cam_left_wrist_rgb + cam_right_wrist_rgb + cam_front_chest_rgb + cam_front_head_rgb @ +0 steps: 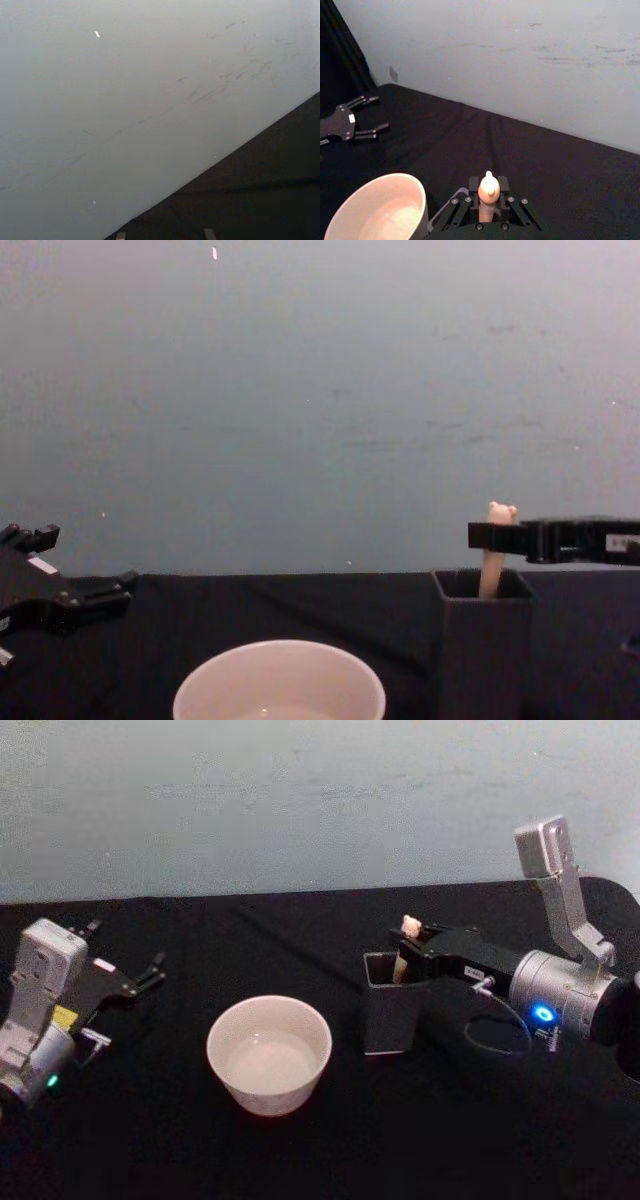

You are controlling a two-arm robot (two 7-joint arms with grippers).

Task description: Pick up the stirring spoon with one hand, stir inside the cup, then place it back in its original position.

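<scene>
The stirring spoon (408, 927) stands upright in the dark square holder (388, 1010), its beige bear-head handle (497, 512) poking above the rim. My right gripper (405, 952) reaches in level from the right and is shut on the handle just under the bear head; in the right wrist view the handle (488, 189) sits between both fingers. The spoon's bowl is hidden inside the holder (483, 650). The cream-white cup (268, 1055) stands left of the holder, apart from it. My left gripper (125, 950) rests open at the far left of the table.
A black cloth (300, 940) covers the table, with a pale wall (320, 390) behind it. A wide stretch of cloth lies between the cup (375, 210) and my left gripper (374, 115). A small gap separates cup and holder.
</scene>
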